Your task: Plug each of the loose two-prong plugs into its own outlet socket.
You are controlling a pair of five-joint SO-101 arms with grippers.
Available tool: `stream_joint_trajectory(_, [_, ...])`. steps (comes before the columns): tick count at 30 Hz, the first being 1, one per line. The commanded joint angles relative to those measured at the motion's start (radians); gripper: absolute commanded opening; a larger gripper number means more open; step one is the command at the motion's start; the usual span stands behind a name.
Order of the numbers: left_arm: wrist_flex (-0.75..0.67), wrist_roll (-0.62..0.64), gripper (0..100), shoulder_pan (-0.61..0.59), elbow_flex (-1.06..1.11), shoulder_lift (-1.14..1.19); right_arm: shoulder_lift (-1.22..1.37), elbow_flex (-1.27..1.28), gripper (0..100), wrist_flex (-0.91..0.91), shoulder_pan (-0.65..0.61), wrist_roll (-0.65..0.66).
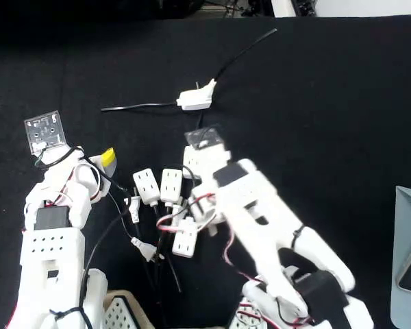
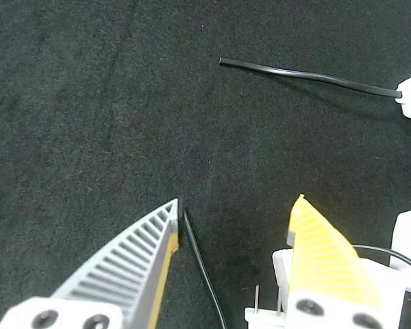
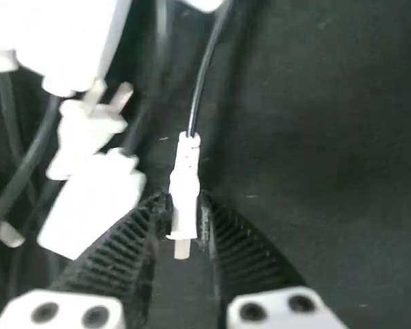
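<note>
A pair of outlet sockets [image 1: 159, 185] lies mid-tabletop [image 1: 329, 103]. Just right of the pair, the right hand [image 3: 185, 219] is clamped on a white plug [image 3: 185, 185], whose black cord [image 3: 205, 75] runs away from the fingers. Left of the pair, the left hand [image 2: 238, 202] has its fingers apart over bare cloth, gripping nothing. A loose plug [image 1: 133, 205] lies just below the pair, and a third socket [image 1: 185, 241] a little farther below. Far right of the pair stands a grey bin [image 1: 405, 226]; something dark and flat lies inside it, but I cannot tell what.
</note>
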Motion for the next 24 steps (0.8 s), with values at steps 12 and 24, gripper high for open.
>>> stream_joint_trajectory(12, [-0.021, 0.003, 26, -0.01, -0.01, -0.02, 0.093, -0.05, 1.8, -0.018, 0.19, 0.259])
stream_joint_trajectory(24, [-0.021, 0.003, 26, -0.01, -0.01, -0.02, 0.163, -0.056, 1.4, -0.038, 0.19, 0.256])
